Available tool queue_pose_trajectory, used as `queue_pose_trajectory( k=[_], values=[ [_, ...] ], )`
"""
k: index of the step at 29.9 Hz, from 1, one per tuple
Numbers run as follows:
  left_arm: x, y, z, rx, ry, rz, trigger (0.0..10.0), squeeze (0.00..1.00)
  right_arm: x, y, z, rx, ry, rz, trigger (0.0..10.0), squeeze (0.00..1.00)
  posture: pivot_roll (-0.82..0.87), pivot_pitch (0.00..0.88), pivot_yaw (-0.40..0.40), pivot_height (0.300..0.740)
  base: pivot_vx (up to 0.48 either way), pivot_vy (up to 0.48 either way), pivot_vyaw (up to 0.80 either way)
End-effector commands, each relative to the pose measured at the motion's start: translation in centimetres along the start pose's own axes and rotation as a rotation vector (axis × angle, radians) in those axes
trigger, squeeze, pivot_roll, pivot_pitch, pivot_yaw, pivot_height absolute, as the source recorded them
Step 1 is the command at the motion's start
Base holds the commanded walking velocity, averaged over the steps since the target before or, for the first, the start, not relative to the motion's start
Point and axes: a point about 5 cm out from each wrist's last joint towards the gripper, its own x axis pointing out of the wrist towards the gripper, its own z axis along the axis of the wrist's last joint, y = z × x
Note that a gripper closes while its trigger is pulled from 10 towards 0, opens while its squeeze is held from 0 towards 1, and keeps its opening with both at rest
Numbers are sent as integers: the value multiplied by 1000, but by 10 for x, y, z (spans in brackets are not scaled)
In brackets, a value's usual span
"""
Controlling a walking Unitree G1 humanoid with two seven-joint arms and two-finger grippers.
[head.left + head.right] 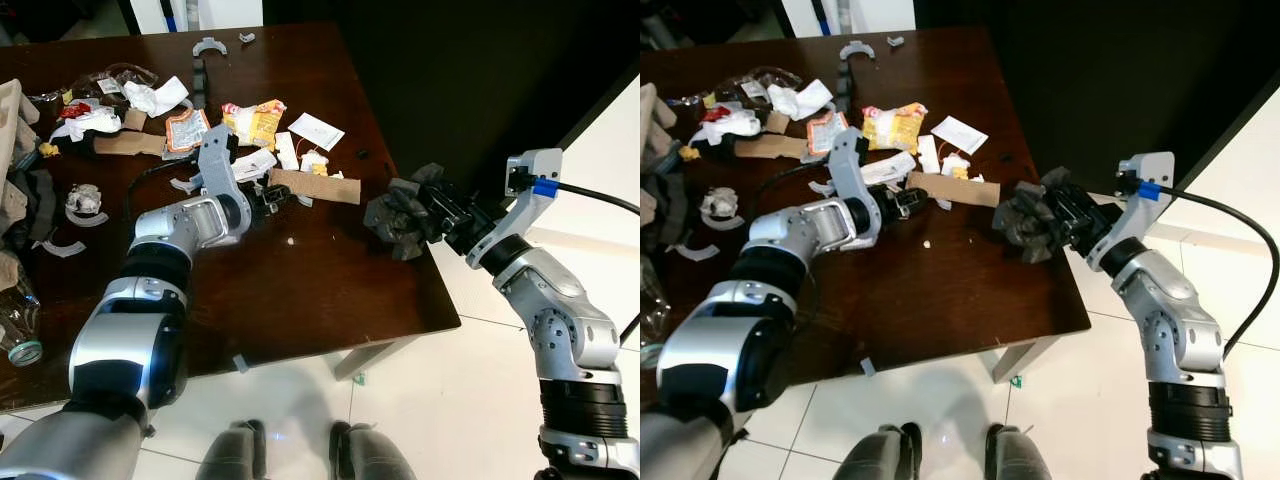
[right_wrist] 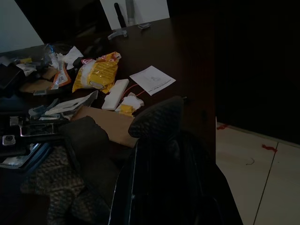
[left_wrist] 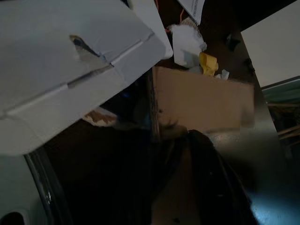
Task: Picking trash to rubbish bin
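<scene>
A dark grey crumpled piece of trash (image 1: pixel 393 218) hangs at the table's right edge, and my right gripper (image 1: pixel 428 214) is shut on it. In the right wrist view its rough, netted surface (image 2: pixel 77 157) bulges around the fingers. A flat brown cardboard strip (image 1: pixel 318 186) lies near the middle of the dark wooden table (image 1: pixel 300 290). My left gripper (image 1: pixel 270 192) is down at the strip's left end, touching it. The left wrist view looks along the cardboard (image 3: pixel 201 101), with a torn white carton (image 3: pixel 70 61) close beside it.
Litter covers the table's far left half: a yellow snack packet (image 1: pixel 255 120), an orange packet (image 1: pixel 185 128), a white paper sheet (image 1: pixel 316 130), more cardboard and wrappers. A crushed plastic bottle (image 1: pixel 20 335) lies at the left edge. White tiled floor (image 1: pixel 450 400) lies to the right and in front.
</scene>
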Motion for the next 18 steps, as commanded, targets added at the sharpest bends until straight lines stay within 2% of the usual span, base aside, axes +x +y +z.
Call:
queue_pose_trajectory(
  k=[1,9,11,13,15,16,17,18],
  values=[
    [-3,14,-20,-14,82,61,0,0,-3,0,2,8,-7,-2,10000,0,-59,307,2,740,0,0,0],
    [-8,23,-13,31,32,115,0,0,-3,3,4,33,-33,10,10000,0,-57,299,6,740,0,0,0],
    [-12,22,-2,89,-25,127,0,0,-2,5,5,50,-55,19,10000,0,-50,290,8,740,0,0,0],
    [-13,22,1,103,-43,128,0,0,-1,5,6,56,-61,21,10000,0,-50,290,8,740,0,0,0],
    [-15,18,9,151,-93,117,0,0,0,5,6,59,-69,24,10000,0,-47,283,9,740,0,0,0],
    [-16,13,14,159,-124,90,0,0,1,5,6,60,-70,25,10000,0,-39,275,9,740,0,0,0],
    [-19,1,23,167,-185,8,0,0,2,5,6,63,-75,28,10000,0,-37,272,9,740,0,0,0],
    [-19,1,23,167,-185,8,0,0,2,5,6,63,-75,28,10000,0,-37,272,9,740,0,0,0]
  ],
)
